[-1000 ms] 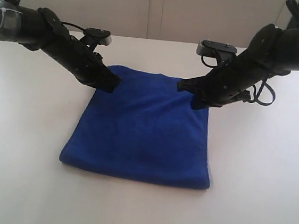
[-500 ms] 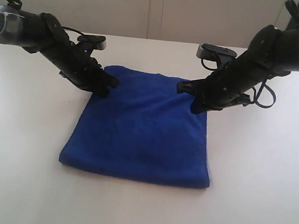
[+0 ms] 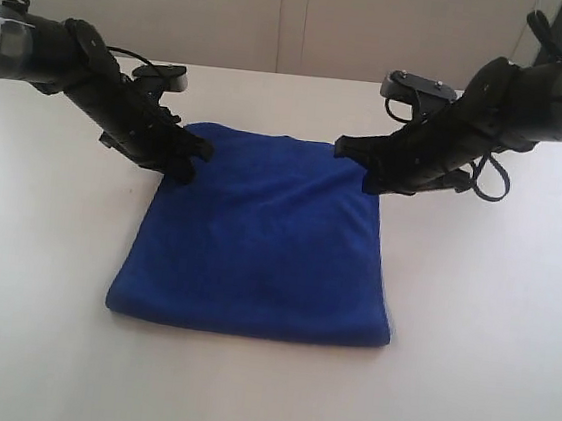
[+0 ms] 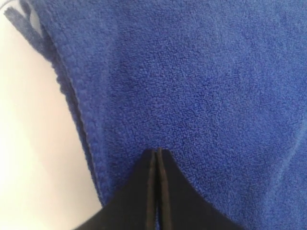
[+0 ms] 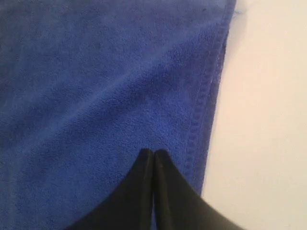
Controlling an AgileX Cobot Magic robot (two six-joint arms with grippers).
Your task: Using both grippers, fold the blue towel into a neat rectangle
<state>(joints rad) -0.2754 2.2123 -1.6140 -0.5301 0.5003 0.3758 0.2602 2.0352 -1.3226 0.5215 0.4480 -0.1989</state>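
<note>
Exterior view: shows the blue towel (image 3: 257, 243) lying folded in the middle of the white worktop (image 3: 478, 342), as a flat, nearly square block with its thick folded edge toward 6 o'clock. Shows the left gripper (image 3: 182, 170) slanting down from 10 o'clock and ending over the towel's 11 o'clock corner, jaws nearly closed, most likely with the cloth pinched between them. Shows the right gripper (image 3: 372, 183) slanting down from 2 o'clock and ending over the 1 o'clock corner, jaws likewise narrowed to a thin slit and holding nothing.

Left wrist view: places the closed tip of the left gripper (image 4: 157, 152) over the blue towel (image 4: 192, 86), just inside an edge of several stacked layers, with bare worktop (image 4: 29, 143) beyond that edge.

Right wrist view: places the closed tip of the right gripper (image 5: 153, 153) over the blue towel (image 5: 96, 96), just beside a stitched hem, with bare worktop (image 5: 259, 120) past the hem.

Leaves undecided whether the right tip touches the cloth.
</note>
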